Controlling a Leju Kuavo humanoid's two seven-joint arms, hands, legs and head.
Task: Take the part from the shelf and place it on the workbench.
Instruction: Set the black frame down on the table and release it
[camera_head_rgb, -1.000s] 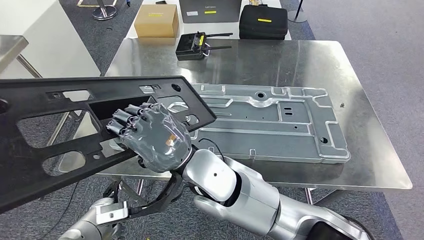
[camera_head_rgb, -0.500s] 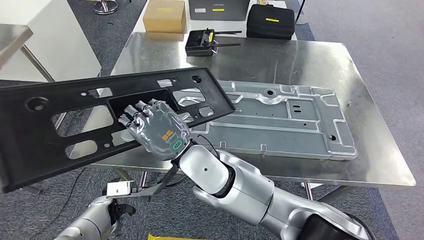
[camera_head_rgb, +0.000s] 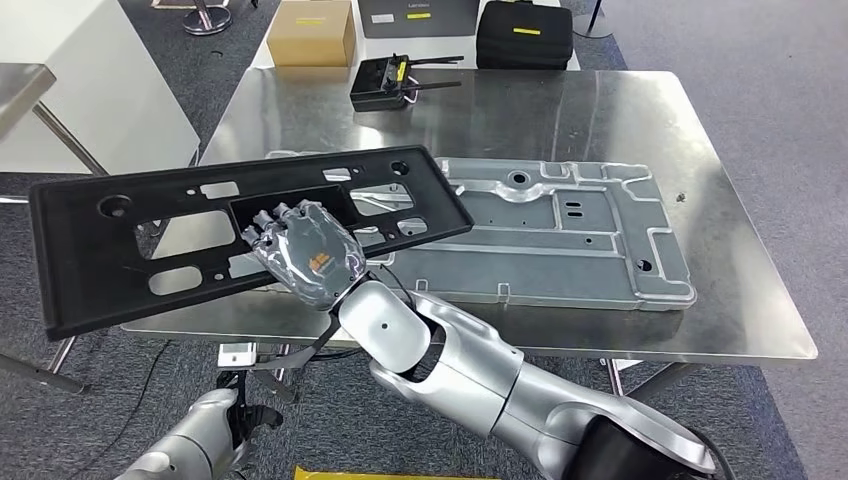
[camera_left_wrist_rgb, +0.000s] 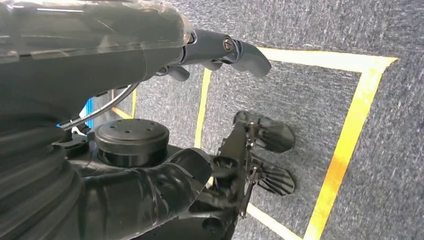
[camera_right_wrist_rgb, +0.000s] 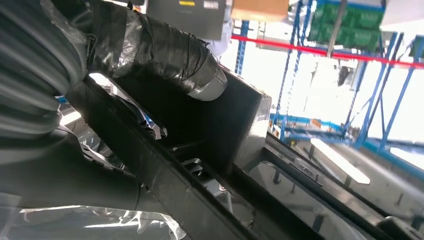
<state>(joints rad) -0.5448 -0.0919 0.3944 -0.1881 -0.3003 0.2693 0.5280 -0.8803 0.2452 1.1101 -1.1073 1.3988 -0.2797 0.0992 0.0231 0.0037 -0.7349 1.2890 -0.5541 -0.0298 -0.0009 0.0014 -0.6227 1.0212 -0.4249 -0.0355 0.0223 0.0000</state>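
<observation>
While its fingers (camera_head_rgb: 268, 226) are hooking through a cutout, the right hand (camera_head_rgb: 305, 255) is gripping the black panel (camera_head_rgb: 130, 250) over the workbench (camera_head_rgb: 600, 120); an unreadable orange label is showing just behind them, and the left hand (camera_left_wrist_rgb: 150, 45) is open and empty.

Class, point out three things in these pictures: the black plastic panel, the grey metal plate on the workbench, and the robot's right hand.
black plastic panel (camera_head_rgb: 90, 250), head view, solid left end of the frame.
grey metal plate (camera_head_rgb: 580, 250), head view, flat middle section.
right hand (camera_head_rgb: 305, 252), head view, back of the hand gripping the panel.
</observation>
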